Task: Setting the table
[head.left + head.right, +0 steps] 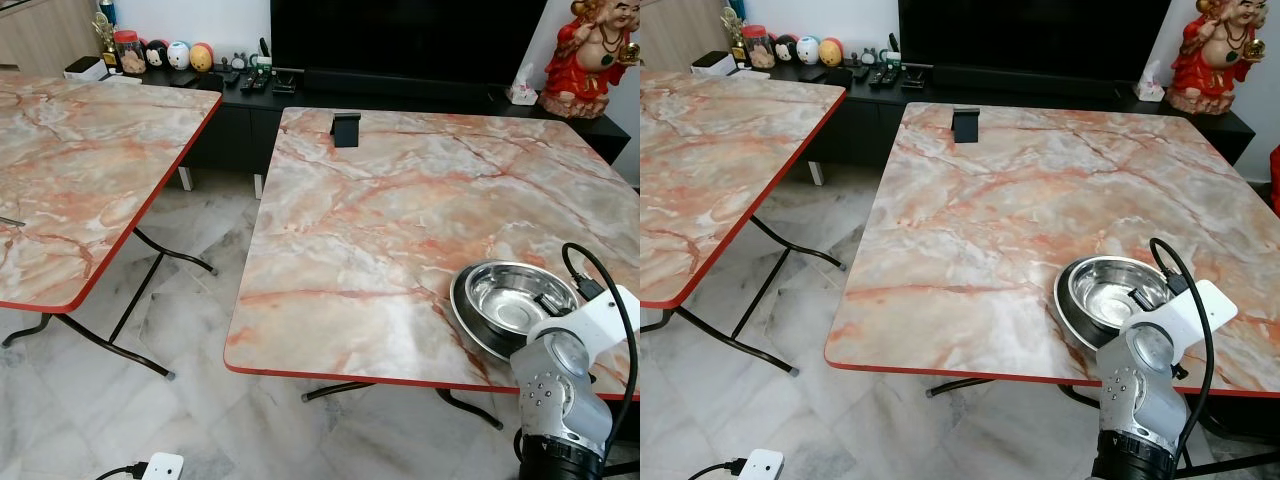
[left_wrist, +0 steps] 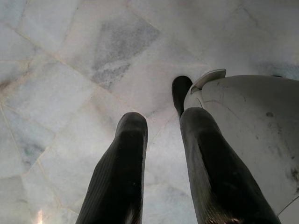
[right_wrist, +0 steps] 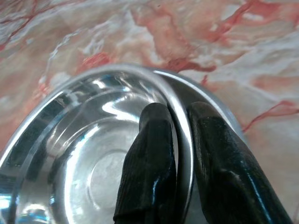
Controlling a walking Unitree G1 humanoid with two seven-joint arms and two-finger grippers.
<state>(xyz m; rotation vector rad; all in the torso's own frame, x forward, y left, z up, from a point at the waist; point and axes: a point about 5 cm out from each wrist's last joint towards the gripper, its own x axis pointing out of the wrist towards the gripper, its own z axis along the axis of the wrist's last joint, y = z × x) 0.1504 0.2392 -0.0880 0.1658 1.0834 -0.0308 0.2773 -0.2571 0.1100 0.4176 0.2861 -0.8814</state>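
Your right pincer is clamped on the rim of the inner steel bowl, which sits at the table near edge. Next, release and lift clear; left pincer hangs idle, parted.

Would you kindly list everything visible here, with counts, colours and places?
Steel bowls: two, silver, one inside the other, near right corner of the right table, inner bowl's rim pinched by the right tool.
Tables: two, orange marble pattern with red edges, side by side.
Stand: one, black, far edge of the right table.
Statue: one, red and gold, on the dark cabinet.
Left arm's camera mount: one, white, over the floor.
Right tool: shut on the inner bowl's rim.
Left tool: open, over the marble floor.
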